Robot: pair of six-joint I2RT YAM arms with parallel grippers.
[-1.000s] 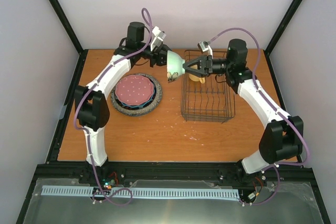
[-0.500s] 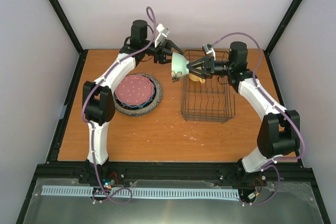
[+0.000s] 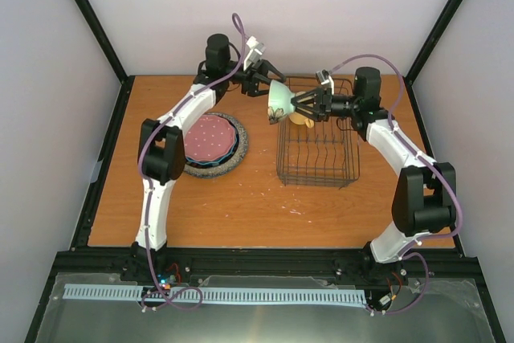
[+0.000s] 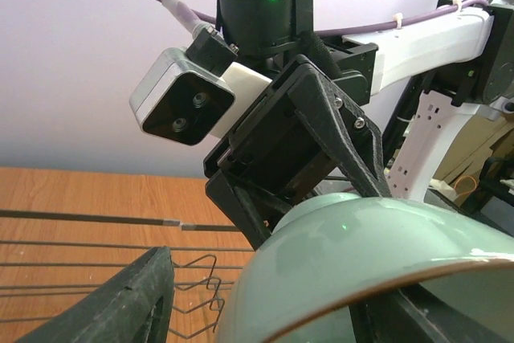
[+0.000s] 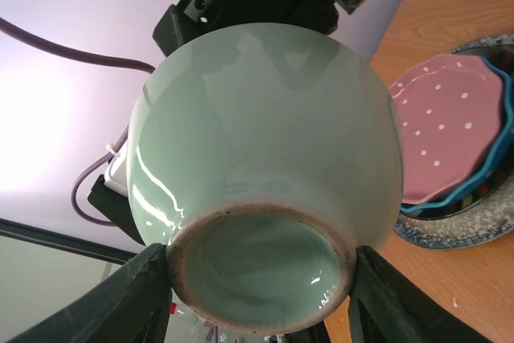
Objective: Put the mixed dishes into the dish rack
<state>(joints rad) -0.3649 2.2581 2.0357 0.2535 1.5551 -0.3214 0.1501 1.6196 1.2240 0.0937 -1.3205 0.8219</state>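
The small mint-green bowl (image 3: pixel 281 100) hangs on its side in the air at the rack's far left corner. My right gripper (image 3: pixel 299 104) is shut on its foot ring, and in the right wrist view the fingers press both sides of the bowl's (image 5: pixel 265 158) base. My left gripper (image 3: pixel 269 86) stands open at the rim, its outer finger (image 4: pixel 148 299) apart from the bowl's (image 4: pixel 345 255) wall. The dish rack (image 3: pixel 317 154) holds the yellow mug (image 3: pixel 302 119) at its far end. The pink dotted plate (image 3: pixel 210 136) tops a stack with the teal plate (image 5: pixel 482 190) and the grey speckled plate (image 3: pixel 210 171).
The plate stack lies left of the rack on the wooden table (image 3: pixel 241 206). Black frame posts and pale walls close in the table. The left arm's elbow (image 3: pixel 161 154) overhangs the stack's left edge.
My left gripper has opened off the bowl's rim. The bowl has shifted a little to the right towards the rack, still gripped by the right gripper.
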